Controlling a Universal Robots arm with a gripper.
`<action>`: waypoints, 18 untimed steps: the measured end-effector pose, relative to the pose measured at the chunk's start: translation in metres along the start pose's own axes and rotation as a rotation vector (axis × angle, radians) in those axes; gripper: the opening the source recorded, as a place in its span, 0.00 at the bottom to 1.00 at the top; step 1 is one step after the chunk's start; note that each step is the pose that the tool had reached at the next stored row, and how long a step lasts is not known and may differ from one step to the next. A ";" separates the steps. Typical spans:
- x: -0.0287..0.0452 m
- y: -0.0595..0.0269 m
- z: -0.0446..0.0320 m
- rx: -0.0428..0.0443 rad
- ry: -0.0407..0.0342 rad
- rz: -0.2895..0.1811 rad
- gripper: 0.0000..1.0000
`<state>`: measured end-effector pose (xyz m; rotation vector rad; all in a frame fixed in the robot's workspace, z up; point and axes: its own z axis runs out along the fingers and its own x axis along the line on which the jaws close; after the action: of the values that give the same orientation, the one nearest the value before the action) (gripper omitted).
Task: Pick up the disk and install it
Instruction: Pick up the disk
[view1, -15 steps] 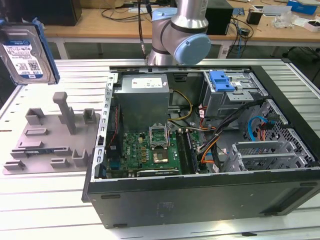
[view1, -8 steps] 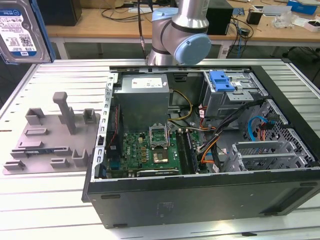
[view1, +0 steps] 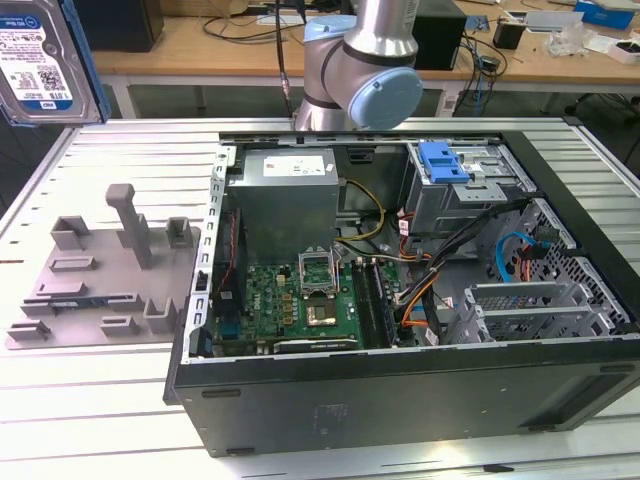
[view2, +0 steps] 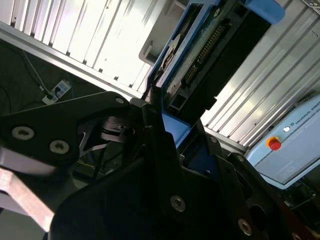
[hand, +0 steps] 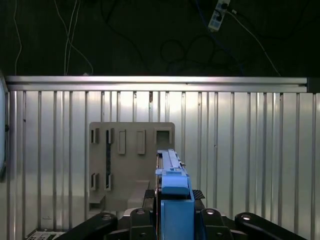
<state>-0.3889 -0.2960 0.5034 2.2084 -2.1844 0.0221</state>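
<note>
Your table is silver metal with long grooves, and wooden desks stand behind it. Dark floor with a power strip lies past the table's edge.

Your gripper is clamped on the disk. In the first wrist view you see black fingers pressed on both sides of the blue frame, and the disk sticks straight out from the fingertips, thin edge toward you. In the second wrist view the gripper grips one end of the disk, and the plug pins show along the disk's edge.

In the exterior view the disk is up in the air, off the table, with its blue and white label showing.

Below the tool, flat on the table, lies the grey tray with its slots and posts. The open computer case sits well apart from the tool, past the tray, toward the exterior view's right. Inside the case, far from the disk, you can see a metal cage with a blue handle.
</note>
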 end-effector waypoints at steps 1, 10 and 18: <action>0.0008 -0.0013 -0.0001 -0.0002 0.0001 0.000 0.37; 0.0237 -0.0353 0.0000 -0.0030 -0.0001 0.000 0.37; 0.0464 -0.0675 -0.0006 -0.0055 0.0000 0.000 0.37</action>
<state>-0.3209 -0.3417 0.5046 2.2058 -2.1816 0.0160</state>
